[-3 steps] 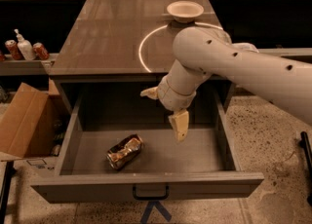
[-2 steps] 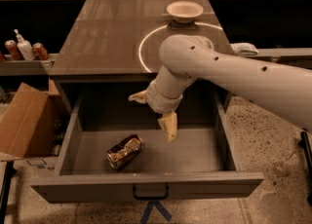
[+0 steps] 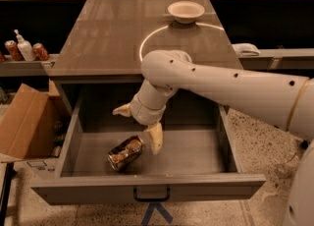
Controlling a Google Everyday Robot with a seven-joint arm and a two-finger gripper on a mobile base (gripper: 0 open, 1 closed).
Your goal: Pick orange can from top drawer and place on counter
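Inside the pulled-out top drawer (image 3: pixel 147 186), the orange can (image 3: pixel 126 153) lies on its side, toward the front edge and a little left of the middle. The gripper (image 3: pixel 139 125) hangs in the drawer just above and behind the can, its fingers (image 3: pixel 155 138) spread wide and holding nothing; the nearer fingertip sits just beside the can's right end. On the counter (image 3: pixel 108 33) behind, a pale bowl (image 3: pixel 186 11) rests near the back edge, at the top of the white ring (image 3: pixel 147 41).

Glossy grey-brown tabletop (image 3: pixel 108 33), matt top drawer (image 3: pixel 147 182). Shiny, wrinkled metal on the orange can (image 3: pixel 126 152), near left in the drawer. Smooth cream plastic-looking pincer (image 3: pixel 140 124), fingers spread, just above the can.
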